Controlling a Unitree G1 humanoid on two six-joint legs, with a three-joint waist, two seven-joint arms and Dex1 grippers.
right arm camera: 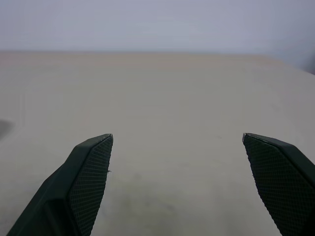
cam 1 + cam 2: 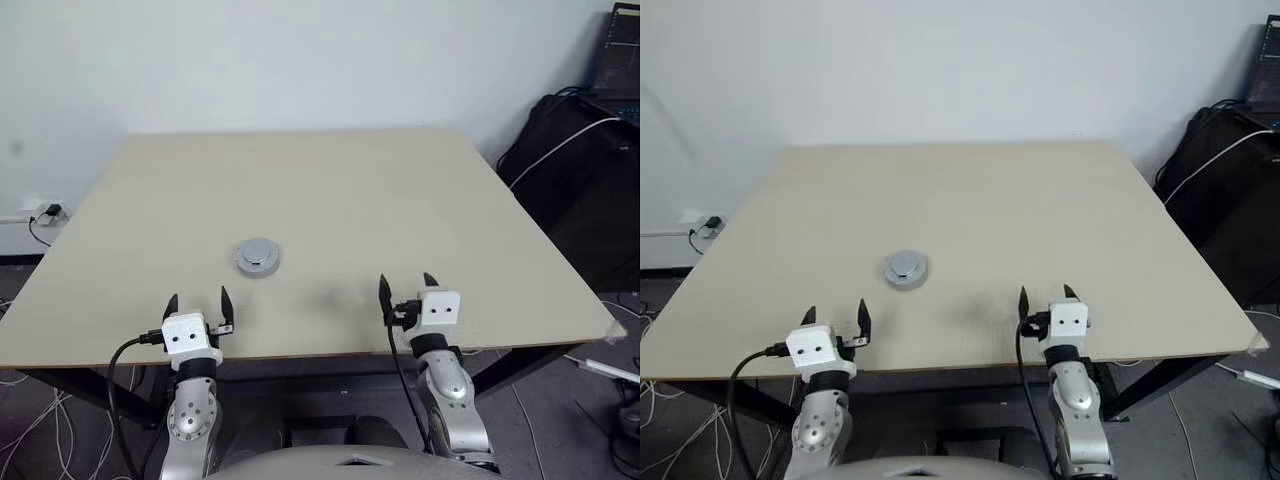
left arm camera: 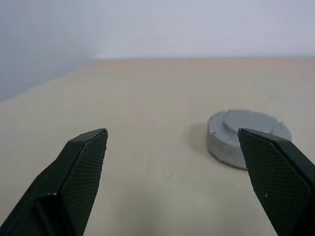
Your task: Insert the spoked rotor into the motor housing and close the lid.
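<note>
Counting one lid (image 2: 257,257) — two end effectors

Silver arms, white wrist blocks, black fingers, cables

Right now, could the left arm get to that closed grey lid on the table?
Probably yes. The lid sits on bare table just ahead of the left gripper, slightly toward the robot's right, with nothing between them, and its jaws stand open.
</note>
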